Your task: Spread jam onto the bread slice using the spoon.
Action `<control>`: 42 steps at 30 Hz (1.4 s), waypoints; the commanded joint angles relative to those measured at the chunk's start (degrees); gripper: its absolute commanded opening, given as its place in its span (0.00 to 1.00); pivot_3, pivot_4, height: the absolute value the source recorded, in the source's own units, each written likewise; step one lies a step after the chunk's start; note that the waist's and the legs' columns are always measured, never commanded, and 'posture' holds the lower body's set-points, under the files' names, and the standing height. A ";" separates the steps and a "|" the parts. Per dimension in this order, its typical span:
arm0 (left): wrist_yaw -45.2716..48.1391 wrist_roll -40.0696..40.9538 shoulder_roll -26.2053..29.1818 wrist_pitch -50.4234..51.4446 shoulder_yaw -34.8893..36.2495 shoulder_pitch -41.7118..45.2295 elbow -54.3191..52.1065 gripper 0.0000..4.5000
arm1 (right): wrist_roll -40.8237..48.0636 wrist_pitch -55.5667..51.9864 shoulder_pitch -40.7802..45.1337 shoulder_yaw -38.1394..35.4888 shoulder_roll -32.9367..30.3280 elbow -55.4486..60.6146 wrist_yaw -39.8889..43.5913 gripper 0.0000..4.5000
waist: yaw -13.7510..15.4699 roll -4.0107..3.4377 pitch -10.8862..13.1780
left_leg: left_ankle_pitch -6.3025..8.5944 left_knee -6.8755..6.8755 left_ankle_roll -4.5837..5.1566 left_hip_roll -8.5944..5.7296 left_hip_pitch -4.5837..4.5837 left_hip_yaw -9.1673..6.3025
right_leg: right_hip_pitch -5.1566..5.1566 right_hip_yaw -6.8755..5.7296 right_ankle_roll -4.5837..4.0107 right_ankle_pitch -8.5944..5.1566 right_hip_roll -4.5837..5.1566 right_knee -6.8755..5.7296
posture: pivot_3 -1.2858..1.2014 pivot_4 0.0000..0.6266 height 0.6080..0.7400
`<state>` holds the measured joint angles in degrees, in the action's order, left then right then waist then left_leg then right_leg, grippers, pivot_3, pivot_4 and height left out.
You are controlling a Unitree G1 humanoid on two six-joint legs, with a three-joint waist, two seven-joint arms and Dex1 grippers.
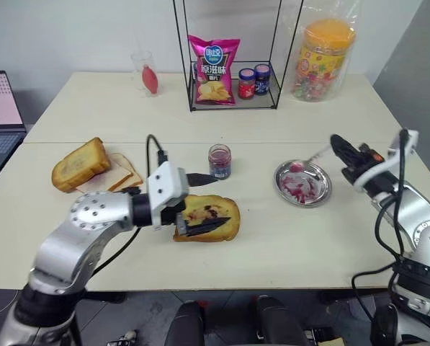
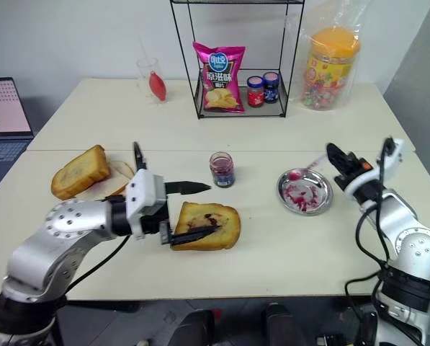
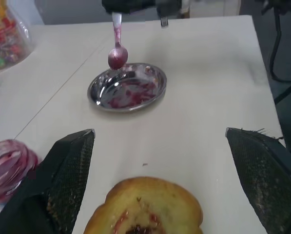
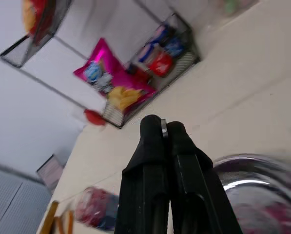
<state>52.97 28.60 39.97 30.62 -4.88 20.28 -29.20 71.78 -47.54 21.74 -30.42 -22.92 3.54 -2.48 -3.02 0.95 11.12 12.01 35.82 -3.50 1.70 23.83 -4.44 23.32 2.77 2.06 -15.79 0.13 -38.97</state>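
The bread slice (image 1: 209,216) lies on the table near the front middle, with dark jam smears on its face. My left gripper (image 1: 222,198) hovers over its left side, open, one finger (image 3: 69,170) on each side of the slice and nothing held. The jam jar (image 1: 219,161) stands just behind the slice. Over to the right, my right gripper (image 1: 337,145) is shut on the handle of the spoon (image 1: 298,166). The spoon's jam-coated bowl (image 3: 117,57) hangs over the far rim of the round steel dish (image 1: 317,193).
A second toast (image 1: 78,165) and pale white slices (image 1: 121,174) lie at the left. A wire rack (image 1: 233,101) at the back holds a chips bag and two small jars. A candy jar (image 1: 323,61) stands at the back right, a laptop (image 1: 0,115) at the far left.
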 commanded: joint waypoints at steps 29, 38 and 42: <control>0.48 -5.67 -8.45 -4.94 -6.21 6.63 5.86 1.00 | -36.45 19.95 -4.05 11.42 -4.69 -6.64 20.22 0.66 | 0.03 -0.07 0.03 | 0.00 0.11 0.00 -0.01 -0.04 0.06 | -0.02 0.13 0.11 0.07 -0.04 -0.04 | 0.52 0.24 1.00; -0.45 -5.63 -8.02 -4.51 -5.36 5.47 4.65 1.00 | -45.14 24.83 -6.87 15.04 -6.05 -4.15 23.42 0.66 | 0.07 -0.07 0.03 | -0.01 0.13 -0.01 -0.01 -0.05 0.06 | -0.03 0.14 0.14 0.09 -0.03 -0.04 | 0.52 0.24 1.00; -0.75 -5.67 -7.98 -4.53 -5.10 5.42 4.60 1.00 | -47.32 27.23 -6.31 14.12 -5.04 -5.63 22.16 0.66 | 0.10 -0.06 0.03 | -0.01 0.17 -0.01 -0.02 -0.05 0.07 | -0.05 0.15 0.17 0.10 -0.03 -0.04 | 0.52 0.24 1.00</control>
<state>52.82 22.82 31.75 26.72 -11.28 25.45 -22.53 25.30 -22.67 14.64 -14.51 -28.19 -2.71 20.46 -2.92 0.89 11.14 12.00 35.99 -3.51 1.68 23.78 -4.38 23.27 2.92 2.23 -15.68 0.10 -39.01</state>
